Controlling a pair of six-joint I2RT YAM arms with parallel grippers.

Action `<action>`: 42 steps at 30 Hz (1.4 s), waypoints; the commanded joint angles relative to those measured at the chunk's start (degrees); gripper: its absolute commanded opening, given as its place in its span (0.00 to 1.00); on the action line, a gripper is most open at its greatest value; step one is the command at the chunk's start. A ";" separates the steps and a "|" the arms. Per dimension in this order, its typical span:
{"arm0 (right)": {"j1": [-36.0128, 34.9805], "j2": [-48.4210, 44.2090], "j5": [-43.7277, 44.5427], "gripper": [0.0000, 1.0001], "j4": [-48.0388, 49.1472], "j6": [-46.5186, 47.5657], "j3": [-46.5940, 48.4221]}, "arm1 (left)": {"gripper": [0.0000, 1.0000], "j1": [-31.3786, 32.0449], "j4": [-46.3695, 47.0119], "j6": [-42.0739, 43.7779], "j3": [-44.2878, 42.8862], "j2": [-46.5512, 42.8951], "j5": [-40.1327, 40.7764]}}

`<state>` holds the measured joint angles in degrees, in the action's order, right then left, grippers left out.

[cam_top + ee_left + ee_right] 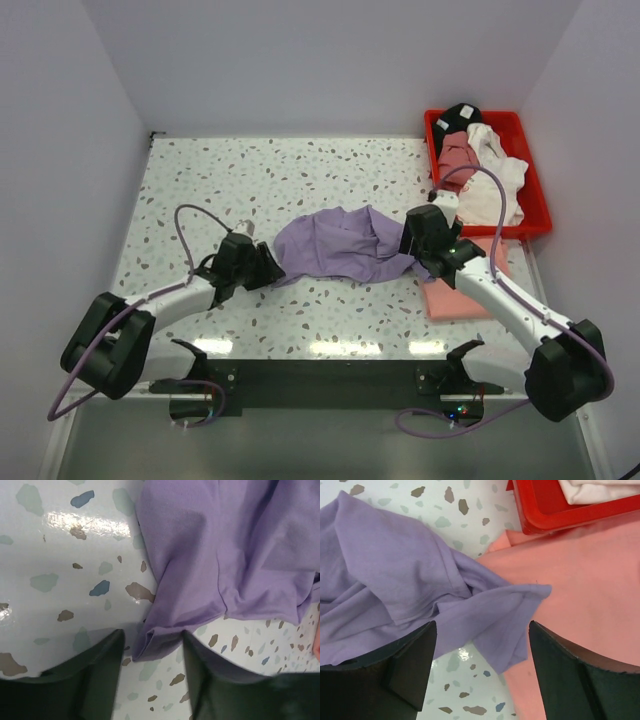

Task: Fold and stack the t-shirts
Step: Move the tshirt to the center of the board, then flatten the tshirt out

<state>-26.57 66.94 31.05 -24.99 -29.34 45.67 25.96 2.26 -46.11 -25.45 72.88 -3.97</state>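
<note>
A lavender-purple t-shirt [340,243] lies crumpled in the middle of the table. My left gripper [268,262] is open at its left edge; in the left wrist view a folded corner of the shirt [160,642] lies between the fingers [95,680]. My right gripper [415,240] is open at its right end; in the right wrist view a purple flap [505,620] lies between the fingers [415,665], partly over a flat salmon-pink t-shirt [590,595], which also shows at the right of the top view [455,298].
A red plastic bin [535,190] stands at the back right holding black [462,115], dusty-rose [458,155] and white [495,180] shirts. Its corner shows in the right wrist view [545,510]. White walls close the table at the back and sides.
</note>
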 commanded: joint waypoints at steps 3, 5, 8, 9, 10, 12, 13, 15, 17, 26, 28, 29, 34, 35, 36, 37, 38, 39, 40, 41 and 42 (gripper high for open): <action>0.29 -3.39 3.24 0.86 -4.01 -0.11 1.18 | 0.37 0.24 5.64 1.98 -1.36 2.26 -3.94; 0.20 -3.74 2.62 0.87 -4.36 0.95 1.26 | 0.17 0.24 6.53 2.25 -1.27 2.53 -4.73; 0.29 -3.22 1.39 0.89 -5.33 2.09 1.96 | 0.00 0.24 4.16 2.34 -2.23 1.30 -1.42; 0.29 -2.96 0.60 0.89 -5.33 2.53 2.23 | 0.00 0.24 2.76 2.42 -2.67 0.78 0.52; 0.20 -2.69 -1.84 0.90 -5.24 3.06 2.75 | 0.00 0.15 -0.99 2.34 -3.11 -0.80 2.89; 0.20 -1.99 -4.58 0.91 -4.28 4.29 3.28 | 0.00 -0.20 -8.45 1.03 -4.34 -3.43 11.23; 0.20 -1.81 -8.25 0.92 -3.67 4.90 3.46 | 0.00 -0.90 -10.85 0.24 -4.69 -4.41 13.96; 0.20 -0.85 -11.78 0.95 -1.73 5.88 3.64 | 0.00 -2.04 -18.12 -3.27 -5.48 -7.65 21.61; -0.15 0.03 -15.82 0.99 -0.07 5.62 3.72 | 0.00 -3.71 -21.67 -6.26 -5.57 -10.11 27.48; -4.37 5.31 -17.25 0.99 1.70 -2.98 3.47 | 0.00 -5.04 -34.60 -13.04 -6.36 -21.46 38.85; -4.46 4.61 -18.04 0.99 2.66 -4.49 1.71 | 0.00 -5.04 -36.45 -14.09 -6.36 -22.60 39.65; -4.46 4.61 -17.69 0.99 2.50 -5.80 1.44 | 0.00 -5.04 -36.80 -14.10 -6.19 -22.87 40.09; -4.46 5.75 -15.76 0.98 3.28 -8.36 0.65 | 0.00 -5.04 -36.28 -13.92 -5.31 -24.37 39.48; -4.46 6.36 -15.67 0.98 3.11 -9.67 0.74 | 0.00 -5.04 -36.10 -13.84 -5.22 -24.37 39.30; -4.37 6.71 -15.32 0.97 3.37 -10.29 0.82 | 0.00 -5.04 -35.93 -13.66 -5.13 -24.54 39.21; -4.37 7.15 -14.53 0.97 3.89 -10.30 1.00 | 0.00 -5.04 -35.92 -13.31 -5.22 -24.46 39.12; -4.46 8.37 -13.65 0.96 3.81 -10.90 1.26 | 0.00 -5.04 -35.84 -13.22 -5.31 -24.45 39.12; -4.46 9.17 -13.21 0.96 3.72 -11.00 1.96 | 0.00 -5.04 -35.75 -13.22 -5.31 -24.63 38.95; -4.37 9.87 -12.68 0.96 3.64 -11.09 2.31 | 0.00 -5.04 -35.66 -13.13 -5.22 -24.63 38.86; -4.46 10.40 -11.63 0.95 3.81 -11.61 2.58 | 0.00 -5.04 -35.49 -12.96 -5.05 -24.63 38.69; -4.20 11.71 -10.93 0.95 4.16 -12.05 2.76 | 0.00 -5.04 -35.31 -12.87 -5.05 -24.63 38.51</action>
<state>-30.96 76.60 15.97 -22.98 -38.37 46.48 21.37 -33.39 -58.96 -29.58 48.99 32.36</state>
